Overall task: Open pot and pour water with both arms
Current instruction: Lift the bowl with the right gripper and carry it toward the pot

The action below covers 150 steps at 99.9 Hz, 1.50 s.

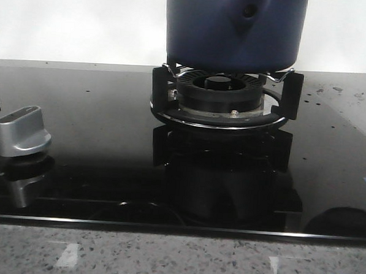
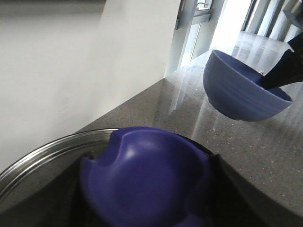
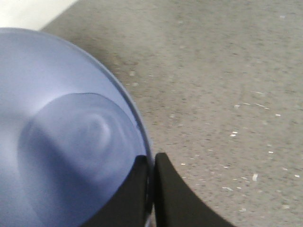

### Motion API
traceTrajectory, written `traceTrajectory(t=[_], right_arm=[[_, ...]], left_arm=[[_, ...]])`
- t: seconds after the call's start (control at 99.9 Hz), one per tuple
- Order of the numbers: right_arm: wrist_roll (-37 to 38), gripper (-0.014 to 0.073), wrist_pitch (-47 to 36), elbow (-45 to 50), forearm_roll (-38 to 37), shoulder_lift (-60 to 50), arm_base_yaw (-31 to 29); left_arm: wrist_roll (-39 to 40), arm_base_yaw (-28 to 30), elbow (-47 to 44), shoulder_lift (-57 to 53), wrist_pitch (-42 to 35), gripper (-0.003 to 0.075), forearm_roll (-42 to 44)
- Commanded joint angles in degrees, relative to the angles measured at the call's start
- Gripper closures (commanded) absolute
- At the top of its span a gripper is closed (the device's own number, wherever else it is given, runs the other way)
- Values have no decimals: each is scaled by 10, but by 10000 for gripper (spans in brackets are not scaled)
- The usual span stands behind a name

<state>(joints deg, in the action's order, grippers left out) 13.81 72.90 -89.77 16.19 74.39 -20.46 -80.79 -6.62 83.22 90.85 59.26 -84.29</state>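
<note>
Front view: the large dark navy-blue round pot (image 1: 234,29), matte and straight-sided, sits at twelve o'clock on the wire supports of a black burner ring (image 1: 220,101). Its tapering blue handle mount with a dark round hole faces the camera. The burner stands on a glossy black glass hob (image 1: 95,163), which mirrors it. A silver control knob (image 1: 22,131) is at nine o'clock, well apart from the pot. A speckled grey stone surface (image 1: 176,259) runs along the six o'clock edge.

Left wrist view: a rounded dark blue knob (image 2: 147,182) rises from a glass lid with a metal rim (image 2: 42,158), and the left pincer's dark fingers (image 2: 227,189) flank it closely, apparently gripping it. A pale blue bowl (image 2: 236,90) hangs tilted above the grey surface.

Right wrist view: the right pincer (image 3: 152,189) is pinched narrow on the bowl's rim, one finger inside, one outside.
</note>
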Motion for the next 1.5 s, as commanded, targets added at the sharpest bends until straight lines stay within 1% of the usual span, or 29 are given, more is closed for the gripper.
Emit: traceTrajectory(t=[0.0, 0.25, 0.431, 0.521, 0.711, 0.831, 0.951, 1.041, 1.242, 1.492], right_arm=[[-2, 657, -2, -30, 38, -13, 4], [-2, 657, -1, -36, 45, -12, 45], [-2, 657, 6, -52, 45, 13, 78], [-2, 657, 20, -73, 45, 31, 86], [-1, 657, 20, -128, 47, 59, 93], [-1, 656, 20, -140, 48, 70, 94], [-1, 655, 20, -141, 48, 79, 109], [-1, 655, 20, -141, 28, 88, 125], [-1, 655, 20, -141, -60, 96, 163], [-1, 655, 20, -141, -70, 100, 174]], left_arm=[[3, 0, 18, -28, -2, 405, -55], [3, 0, 18, -28, -2, 405, -55], [3, 0, 18, -28, -2, 405, -55], [3, 0, 18, -28, -2, 405, -55], [3, 0, 18, -28, -2, 405, -55], [3, 2, 18, -28, -4, 405, -55], [3, 8, 18, -28, -5, 405, -55], [3, 8, 18, -28, -5, 405, -55], [3, 8, 18, -28, -5, 405, -55], [3, 8, 18, -28, -5, 405, -55]])
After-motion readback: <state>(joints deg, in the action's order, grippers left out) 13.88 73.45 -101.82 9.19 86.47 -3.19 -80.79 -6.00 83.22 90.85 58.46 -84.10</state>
